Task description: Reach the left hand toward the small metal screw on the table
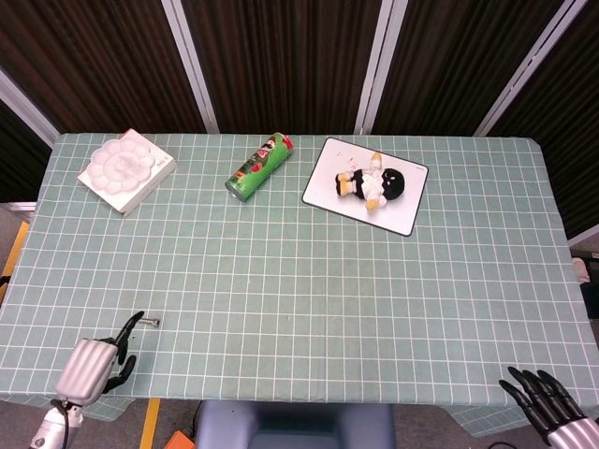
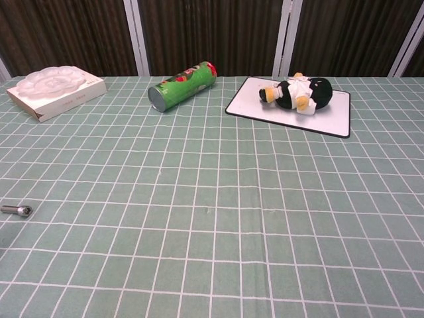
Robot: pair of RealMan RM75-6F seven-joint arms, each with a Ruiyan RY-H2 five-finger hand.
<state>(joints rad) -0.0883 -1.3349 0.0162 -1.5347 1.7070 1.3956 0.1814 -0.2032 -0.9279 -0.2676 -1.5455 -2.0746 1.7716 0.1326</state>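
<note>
The small metal screw (image 1: 149, 321) lies on the green checked tablecloth near the front left; the chest view shows the same screw (image 2: 16, 210) at its left edge. My left hand (image 1: 96, 363) hovers just in front and to the left of the screw, fingers apart and holding nothing, its dark fingertips (image 1: 134, 320) almost at the screw. My right hand (image 1: 547, 409) is at the front right corner, off the table edge, fingers spread and empty. Neither hand appears in the chest view.
A white paint palette on a box (image 1: 125, 169) sits at the back left. A green snack can (image 1: 260, 166) lies on its side at the back middle. A plush toy (image 1: 372, 181) lies on a white board (image 1: 409, 208) at the back right.
</note>
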